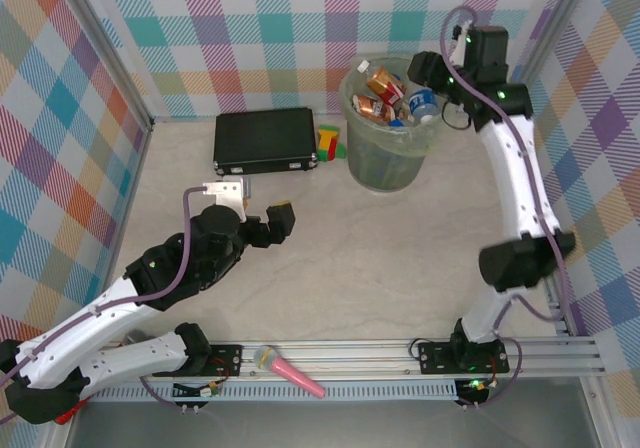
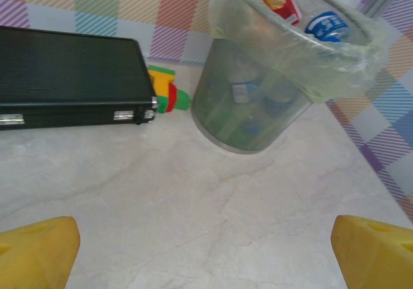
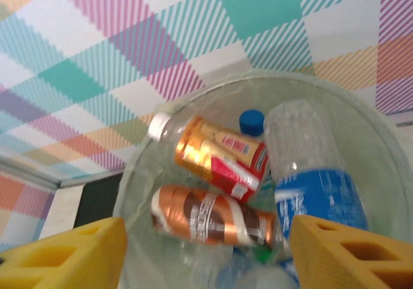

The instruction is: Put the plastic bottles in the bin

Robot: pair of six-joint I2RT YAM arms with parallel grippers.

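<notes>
The right gripper point(image 3: 206, 253) is open and empty directly above the bin point(image 3: 361, 118); the plastic bottles point(image 3: 213, 218) lie inside, below its fingers. The left gripper point(image 2: 206, 257) is wide open, the bin ahead to its right.

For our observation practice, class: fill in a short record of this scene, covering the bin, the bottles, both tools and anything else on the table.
container: bin, pale-green, clear liner, far side of table
contents: copper-labelled bottle and blue-labelled bottle, among others
left arm: left tool open, empty, above bare table
right arm: right tool open, empty, over the bin
elsewhere: black case left of bin; pink stick at near edge
</notes>
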